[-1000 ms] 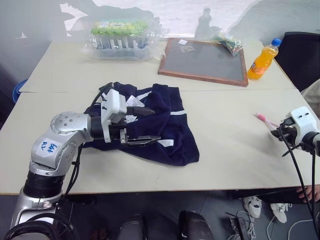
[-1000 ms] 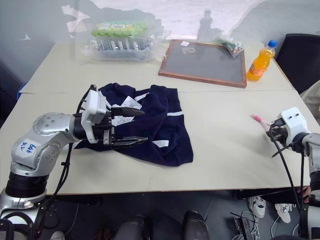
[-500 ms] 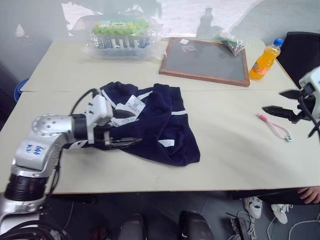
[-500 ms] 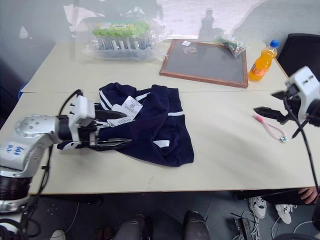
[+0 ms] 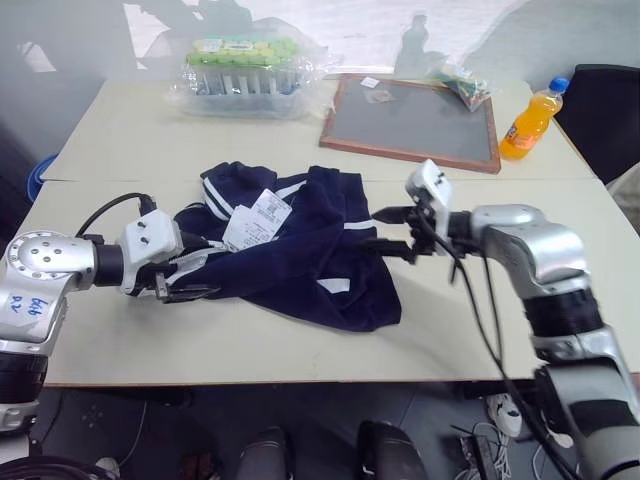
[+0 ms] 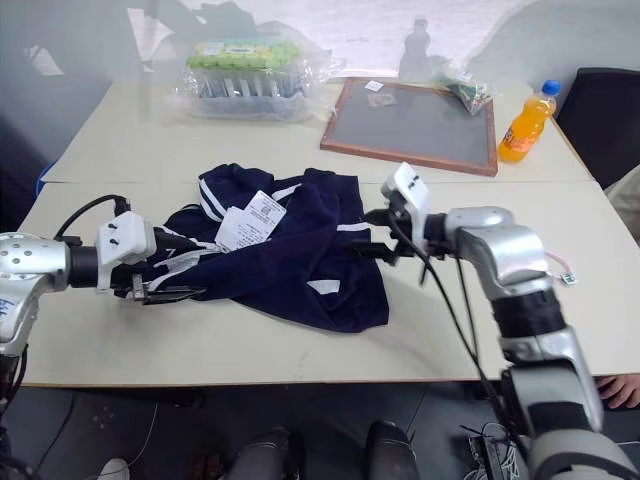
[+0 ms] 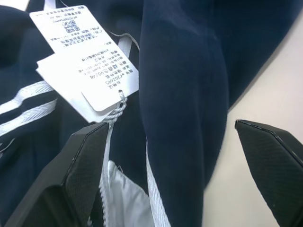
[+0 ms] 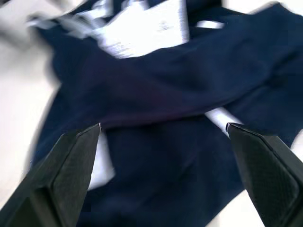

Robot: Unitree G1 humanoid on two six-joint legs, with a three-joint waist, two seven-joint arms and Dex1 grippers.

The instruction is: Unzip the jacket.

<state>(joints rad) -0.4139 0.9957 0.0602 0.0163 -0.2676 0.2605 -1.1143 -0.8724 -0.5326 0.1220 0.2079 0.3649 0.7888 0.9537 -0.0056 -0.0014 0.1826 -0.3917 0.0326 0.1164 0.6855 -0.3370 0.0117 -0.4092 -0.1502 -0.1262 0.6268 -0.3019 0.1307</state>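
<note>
Left gripper (image 5: 192,268): at the left edge of the jacket, near side; black fingers (image 7: 78,175) spread wide apart, nothing between them clamped; in the left wrist view a navy fold and the string of the paper tags lie between the two fingers.

Jacket (image 5: 300,250): navy blue, white stripes and white patches, lying crumpled in a heap on the near surface (image 5: 300,340), centre-left; no part lifted by either gripper.

Paper tags (image 5: 255,218): white, printed, resting on the upper left part of the jacket.

Tray of green-capped bottles (image 5: 240,70): plastic-wrapped, far left on the far surface.

Framed board (image 5: 410,120): dark panel in a wooden frame, far centre-right, lying flat, with small items on it.

Right gripper (image 5: 392,230): at the right edge of the jacket, pointing left toward it; fingers (image 8: 66,175) wide apart, holding nothing; the right wrist view looks across the navy cloth with a white patch (image 8: 220,118) between the fingers.

Orange drink bottle (image 5: 527,120): blue cap, upright, far right, just beside the framed board's right corner.
</note>
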